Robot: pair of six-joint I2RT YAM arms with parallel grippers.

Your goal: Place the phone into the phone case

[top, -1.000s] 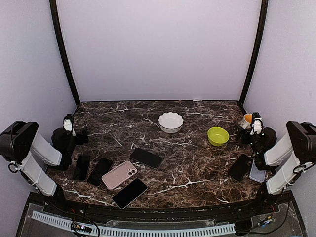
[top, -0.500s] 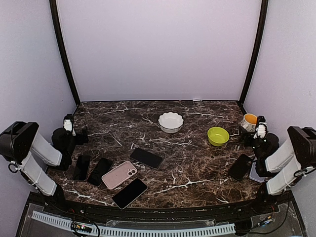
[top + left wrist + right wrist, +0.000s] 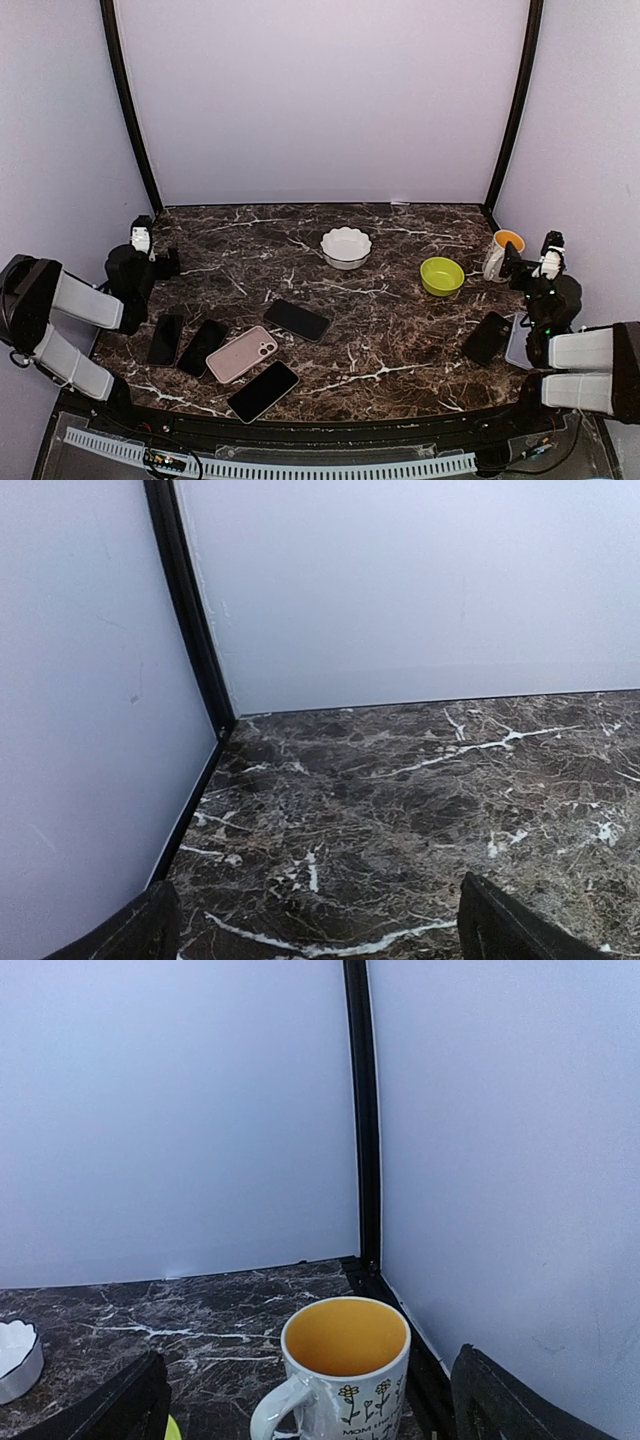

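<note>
1. Left wrist view: the left gripper shows only the dark tips of its fingers in the bottom corners; the lower edge cuts off the rest.
2. Right wrist view: the right gripper is cut the same way.
3. The white flower-printed mug with an orange inside loses its base to the lower edge, and its lettering cannot be read whole.
4. The white scalloped bowl is cut by the left edge; the yellow-green bowl is a mere sliver.
5. Top view: the pale lilac flat slab lies partly under the right arm on the dark marble table.
6. The black flat slabs are too small to tell phone from case.
</note>
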